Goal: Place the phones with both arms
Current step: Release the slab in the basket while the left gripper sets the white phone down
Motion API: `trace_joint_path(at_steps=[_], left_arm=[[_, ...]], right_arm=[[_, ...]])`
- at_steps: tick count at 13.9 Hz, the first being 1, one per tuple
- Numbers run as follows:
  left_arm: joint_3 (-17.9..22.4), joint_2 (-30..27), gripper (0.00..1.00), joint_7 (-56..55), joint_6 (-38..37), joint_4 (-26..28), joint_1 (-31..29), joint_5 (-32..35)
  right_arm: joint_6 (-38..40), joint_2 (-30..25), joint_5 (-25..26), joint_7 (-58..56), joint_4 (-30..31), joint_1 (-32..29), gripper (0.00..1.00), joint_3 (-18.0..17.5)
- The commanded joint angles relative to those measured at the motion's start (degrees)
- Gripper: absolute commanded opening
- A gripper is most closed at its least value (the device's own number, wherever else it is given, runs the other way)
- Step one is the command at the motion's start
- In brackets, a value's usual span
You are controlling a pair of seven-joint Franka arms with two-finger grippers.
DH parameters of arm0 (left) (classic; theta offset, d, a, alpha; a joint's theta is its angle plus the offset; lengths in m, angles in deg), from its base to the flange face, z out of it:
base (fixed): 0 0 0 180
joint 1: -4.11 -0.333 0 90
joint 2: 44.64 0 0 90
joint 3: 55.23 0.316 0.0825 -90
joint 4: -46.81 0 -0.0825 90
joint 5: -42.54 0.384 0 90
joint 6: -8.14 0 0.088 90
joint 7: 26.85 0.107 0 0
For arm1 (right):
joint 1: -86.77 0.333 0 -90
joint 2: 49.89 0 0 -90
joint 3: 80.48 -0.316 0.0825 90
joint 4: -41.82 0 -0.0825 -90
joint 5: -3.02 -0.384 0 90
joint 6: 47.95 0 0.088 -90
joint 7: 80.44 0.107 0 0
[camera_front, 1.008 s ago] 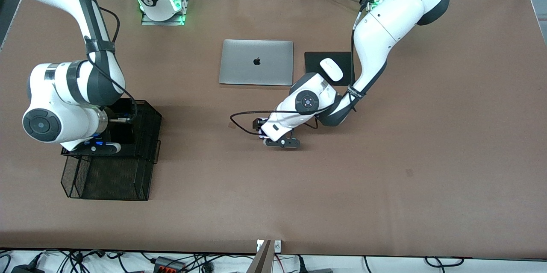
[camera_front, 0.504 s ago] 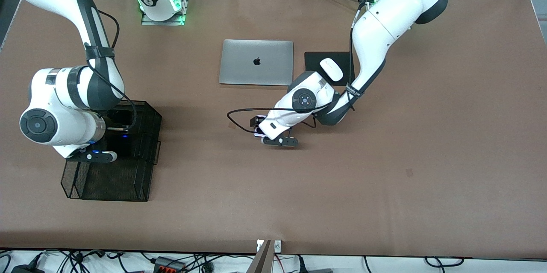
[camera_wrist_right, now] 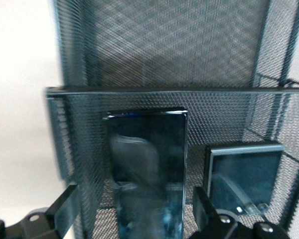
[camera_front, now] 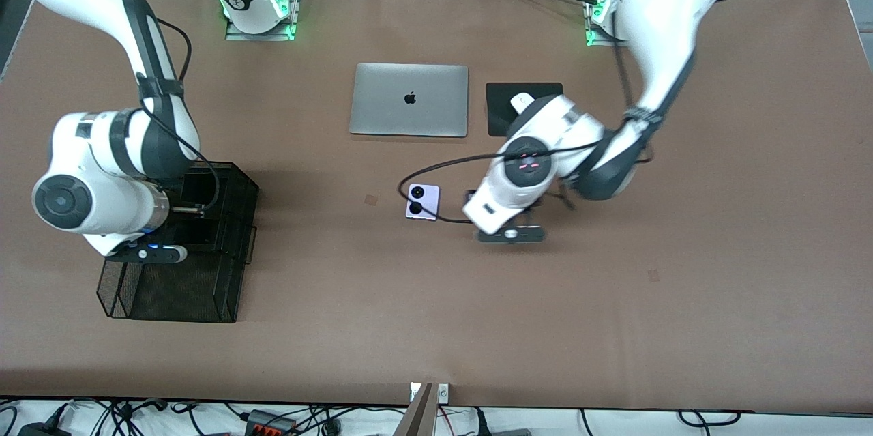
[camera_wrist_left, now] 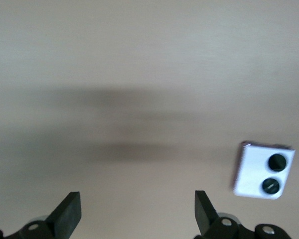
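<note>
The lilac flip phone (camera_front: 423, 202) lies flat on the brown table, lenses up, nearer to the front camera than the laptop. It also shows in the left wrist view as the lilac phone (camera_wrist_left: 264, 170), off to one side of my left gripper (camera_wrist_left: 137, 215). That gripper (camera_front: 492, 209) hangs open and empty beside the phone, toward the left arm's end. My right gripper (camera_wrist_right: 134, 211) is open at the black mesh basket (camera_front: 179, 291). The long slim black phone (camera_wrist_right: 147, 169) stands in the basket between its fingers, with a gap on each side. A small square black phone (camera_wrist_right: 244, 177) stands beside it.
A shut silver laptop (camera_front: 409, 99) lies at mid-table, toward the robots' bases. Beside it a black pad (camera_front: 501, 119) carries a white mouse (camera_front: 520, 101), partly covered by the left arm. The basket's mesh walls (camera_wrist_right: 164, 55) rise around the right gripper.
The left hand has drawn away toward the left arm's end, uncovering the lilac phone, which stays flat on the table. The right arm has barely shifted at the basket.
</note>
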Motion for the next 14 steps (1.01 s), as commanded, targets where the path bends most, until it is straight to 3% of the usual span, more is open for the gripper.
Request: trace_joint_path(at_steps=[1,5,7,9,11,13,14], left_arm=[[0.0,-7.3,1.0,6.3,-8.2,2.1,-3.1,0.9],[-0.5,-15.9,1.0,18.1,-17.3,1.8,-11.8,-1.1],[-1.3,-18.2,1.0,25.5,-20.3,1.7,-17.6,-4.9],[1.6,-23.2,1.0,31.2,-21.0,3.7,-19.6,-8.7],[12.8,-28.9,1.0,37.0,-19.9,8.0,-14.4,-12.6],[26.5,-35.5,1.0,42.2,-13.5,16.2,-6.9,-17.4],[28.8,-39.0,1.0,43.6,-8.7,21.6,-6.1,-17.7]], right_arm=[[2.7,-3.6,-0.3,-1.0,-0.9,-0.5,1.0,-3.2],[-0.1,-2.1,-2.5,1.9,-0.9,0.1,1.0,-10.2],[-3.3,-0.3,-3.2,2.5,-0.7,3.6,1.0,-10.6],[-6.5,1.9,-3.4,5.8,-1.0,7.4,1.0,-10.7],[-10.4,4.8,-3.4,10.4,-1.1,11.9,1.0,-10.7],[-15.9,7.6,-3.3,17.1,-1.1,16.6,1.0,-10.7],[-18.9,9.1,-2.9,21.2,-1.1,18.9,1.0,-10.6]])
